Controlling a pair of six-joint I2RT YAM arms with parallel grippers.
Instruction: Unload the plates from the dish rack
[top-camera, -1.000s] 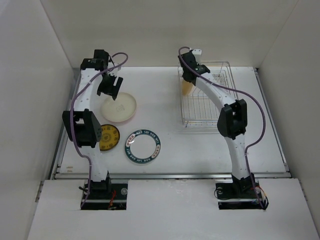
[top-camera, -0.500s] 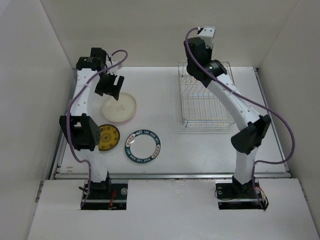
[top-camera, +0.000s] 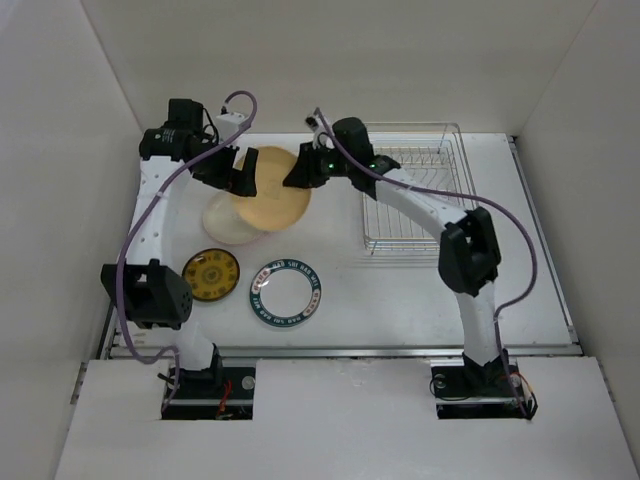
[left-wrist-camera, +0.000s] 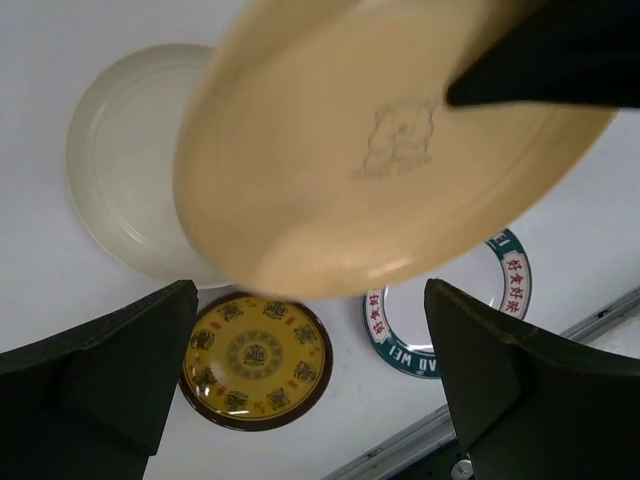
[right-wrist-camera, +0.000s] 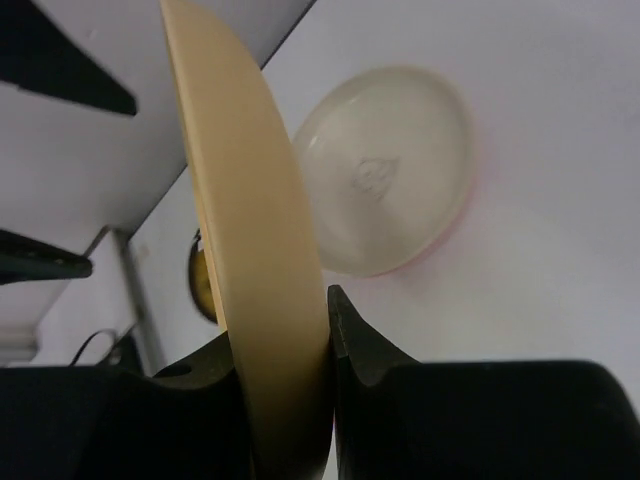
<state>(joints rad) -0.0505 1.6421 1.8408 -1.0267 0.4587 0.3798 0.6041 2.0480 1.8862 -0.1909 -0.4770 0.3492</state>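
Overhead view: we see the dish rack (top-camera: 415, 205) standing on the white table (top-camera: 400, 290), toward its far right part. The right arm reaches away from the rack to the left, and the right gripper (top-camera: 300, 175) holds the tan-yellow plate (top-camera: 270, 190) just left of the rack, above the table. In the right wrist view the two fingers (right-wrist-camera: 360, 345) are clamped on this plate's rim, one on each face, and the plate appears edge-on. The left gripper (top-camera: 238, 178) hangs on the far side of the plate from the rack. In its wrist view the jaws stand wide apart, with the printed upper face of the tan-yellow plate (left-wrist-camera: 390, 150) in front of them. We cannot tell whether they touch it. Three plates lie flat on the table, all left of the rack: the pink plate (top-camera: 222, 225), partly hidden under the held one; the dark plate with yellow pattern (top-camera: 211, 275), farthest from the rack; and the white plate with teal rim (top-camera: 286, 292), nearest the rack's near-left corner.
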